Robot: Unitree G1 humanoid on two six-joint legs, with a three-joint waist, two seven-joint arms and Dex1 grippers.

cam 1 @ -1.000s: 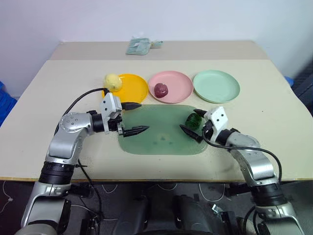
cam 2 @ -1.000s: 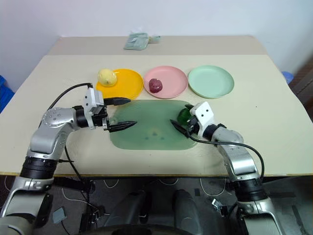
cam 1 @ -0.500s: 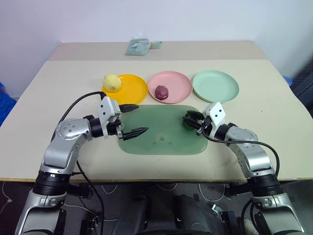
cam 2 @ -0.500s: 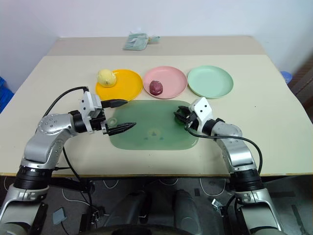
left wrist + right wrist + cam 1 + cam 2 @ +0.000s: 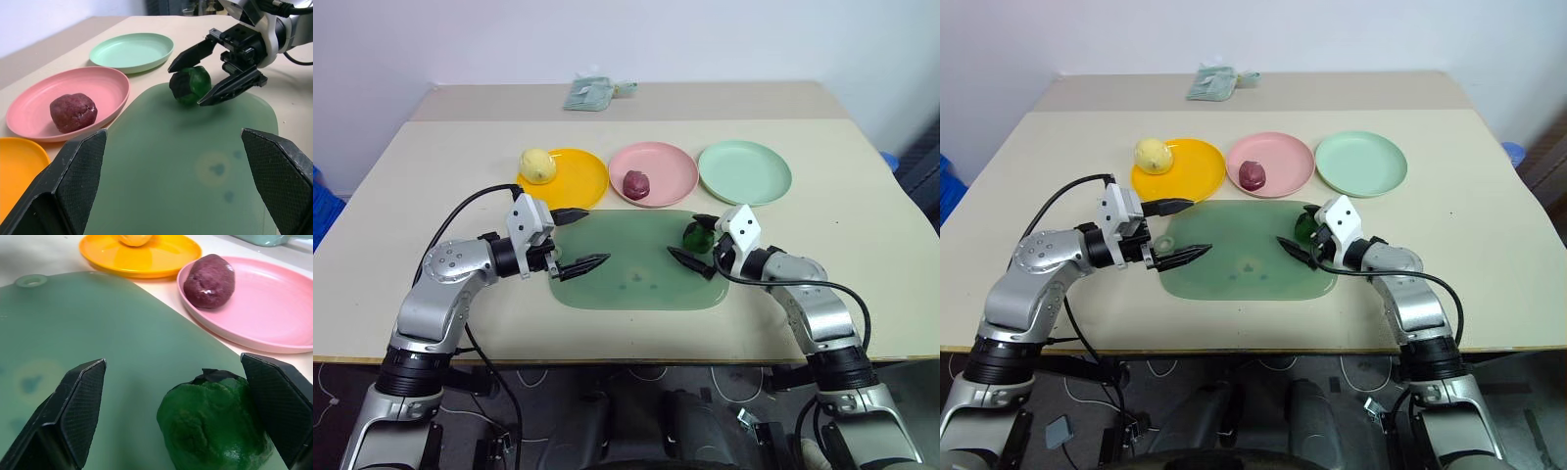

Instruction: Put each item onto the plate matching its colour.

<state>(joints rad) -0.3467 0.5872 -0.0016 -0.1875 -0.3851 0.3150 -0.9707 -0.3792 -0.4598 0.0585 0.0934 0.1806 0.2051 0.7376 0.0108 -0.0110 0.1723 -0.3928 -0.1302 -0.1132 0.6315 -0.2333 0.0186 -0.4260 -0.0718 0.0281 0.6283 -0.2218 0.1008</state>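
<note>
Green lump (image 5: 697, 235) on the translucent tray (image 5: 626, 279), near its far right corner, flanked by the spread fingers of the right hand (image 5: 697, 248), which straddled it without gripping. The left hand (image 5: 579, 238) hung wide open and empty over the tray's left edge. The lump appeared ridged, matte and rounded, probably light and somewhat soft; a grip across its widest middle, fingers on opposite flanks, would likely suit it, since the curved sides could let it roll or squirt out on the smooth tray. Containers: the yellow plate (image 5: 579, 181) carried the yellow lump (image 5: 538, 164) at its left rim; the pink plate (image 5: 666, 168) held the purple lump (image 5: 635, 181) toward its front left rim; the green plate (image 5: 745, 172), just beyond the green lump on the tabletop (image 5: 862, 245), was bare. Only this last placement remained.
</note>
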